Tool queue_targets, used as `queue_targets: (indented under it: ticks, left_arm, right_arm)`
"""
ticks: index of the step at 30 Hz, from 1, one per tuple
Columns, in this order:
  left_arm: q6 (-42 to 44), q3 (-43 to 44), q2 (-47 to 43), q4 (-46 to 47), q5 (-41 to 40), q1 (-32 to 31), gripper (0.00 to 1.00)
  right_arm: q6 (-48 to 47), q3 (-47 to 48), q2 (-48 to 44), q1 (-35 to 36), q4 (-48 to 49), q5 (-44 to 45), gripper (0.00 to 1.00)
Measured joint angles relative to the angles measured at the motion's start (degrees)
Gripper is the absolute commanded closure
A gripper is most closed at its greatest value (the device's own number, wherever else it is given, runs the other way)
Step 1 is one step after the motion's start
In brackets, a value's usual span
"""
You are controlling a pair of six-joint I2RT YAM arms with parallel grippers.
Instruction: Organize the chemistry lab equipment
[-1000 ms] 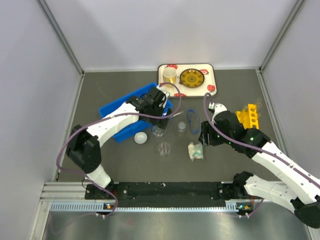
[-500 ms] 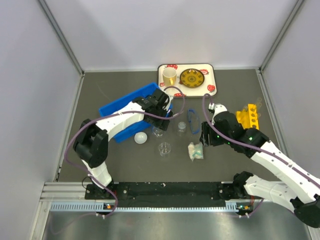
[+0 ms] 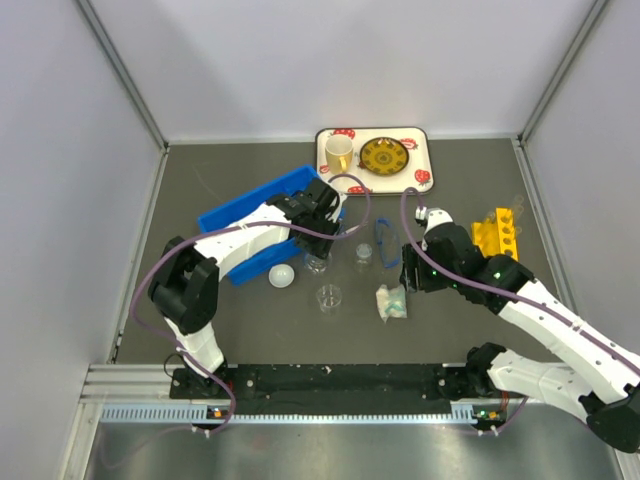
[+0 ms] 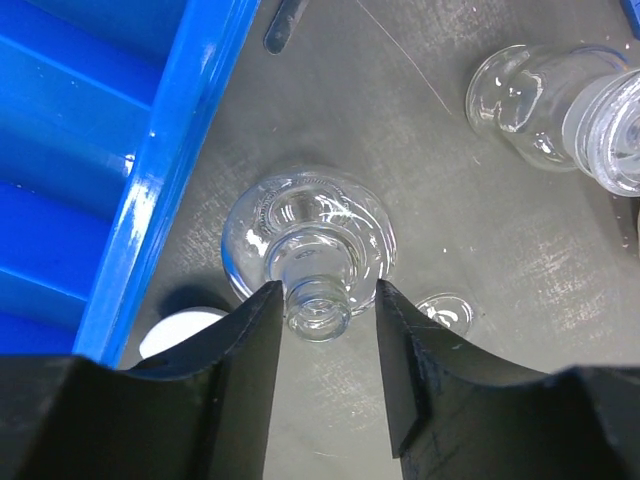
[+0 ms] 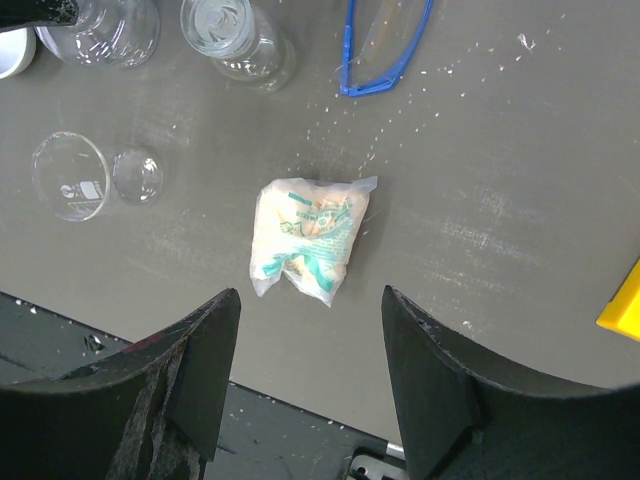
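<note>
A clear round-bodied flask (image 4: 310, 235) stands on the grey table beside the blue bin (image 4: 90, 150). My left gripper (image 4: 327, 300) straddles its neck: the left finger touches the neck, while a gap remains at the right finger. From above, this gripper (image 3: 318, 252) is over that flask (image 3: 316, 265). A second flask (image 3: 363, 256), a beaker (image 3: 329, 297), a white dome (image 3: 282, 276) and blue-rimmed goggles (image 3: 385, 243) lie nearby. My right gripper (image 5: 310, 295) hangs open above the white-and-teal packet (image 5: 308, 240), holding nothing.
A tray (image 3: 420, 135) at the back carries a yellow mug (image 3: 339, 151) and a patterned plate (image 3: 384, 155). A yellow rack (image 3: 498, 231) stands at the right. The blue bin (image 3: 240, 215) lies left of the glassware. Walls enclose the table on three sides.
My left gripper's jaws have narrowed around the flask's neck, with the arm settling slightly. The right arm and all objects stay put.
</note>
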Motion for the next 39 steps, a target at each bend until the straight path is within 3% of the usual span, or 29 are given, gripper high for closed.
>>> queue_targets:
  ticks: [6, 7, 14, 22, 29, 39]
  left_arm:
    - [0.2, 0.0, 0.0, -0.07, -1.55, 0.02, 0.73]
    - [0.33, 0.0, 0.0, -0.09, -1.79, 0.02, 0.8]
    - [0.42, 0.02, 0.0, -0.22, -2.89, -0.02, 1.0]
    - [0.44, 2.69, 0.0, -5.33, -3.69, 0.02, 1.0]
    - [0.76, 12.5, -0.04, -10.71, -4.94, 0.02, 1.0]
    - [3.15, 29.33, 0.52, -15.19, -8.31, 0.33, 1.0]
  right_arm:
    - [0.07, 0.0, 0.0, 0.0, 0.0, 0.0, 0.4]
    - [0.07, 0.0, 0.0, 0.0, 0.0, 0.0, 0.4]
    - [0.09, 0.0, 0.0, 0.0, 0.02, 0.0, 0.41]
    - [0.09, 0.0, -0.04, 0.0, 0.02, 0.04, 0.4]
    - [0.04, -0.02, -0.11, 0.0, 0.04, 0.22, 0.39]
    - [-0.13, -0.02, -0.17, 0.0, 0.02, 1.16, 0.22]
